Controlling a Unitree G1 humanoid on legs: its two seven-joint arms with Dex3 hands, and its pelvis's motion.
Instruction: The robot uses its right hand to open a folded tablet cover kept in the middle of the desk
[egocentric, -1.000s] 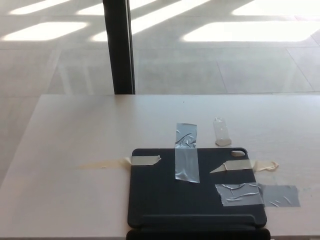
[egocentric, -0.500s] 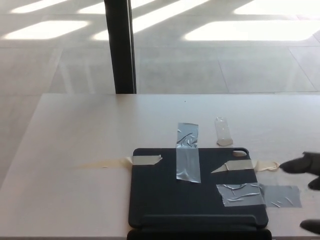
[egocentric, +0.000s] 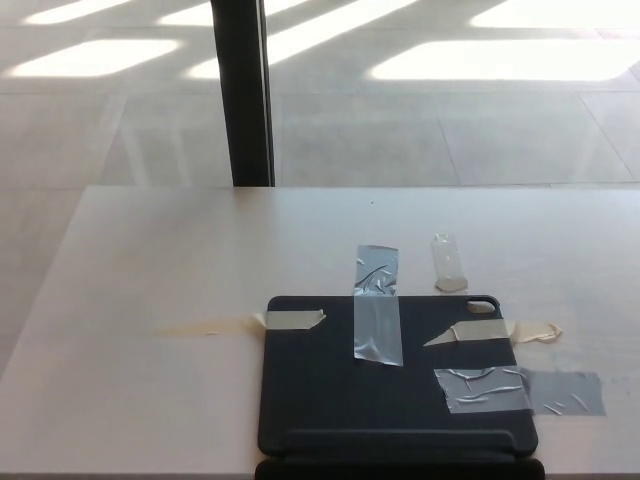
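A dark folded tablet cover lies flat and closed near the front edge of the pale desk, a little right of centre. Strips of grey tape and beige tape hold it down at its far edge and right side. A camera cutout shows at its far right corner. Neither of my hands appears in the head view.
A small clear piece of tape sticks to the desk just beyond the cover. A dark vertical post stands behind the desk's far edge, on a tiled floor with bright light patches.
Half a second ago my right hand's black fingers showed at the right edge beside the cover; now they have left the picture. The view has shifted slightly.
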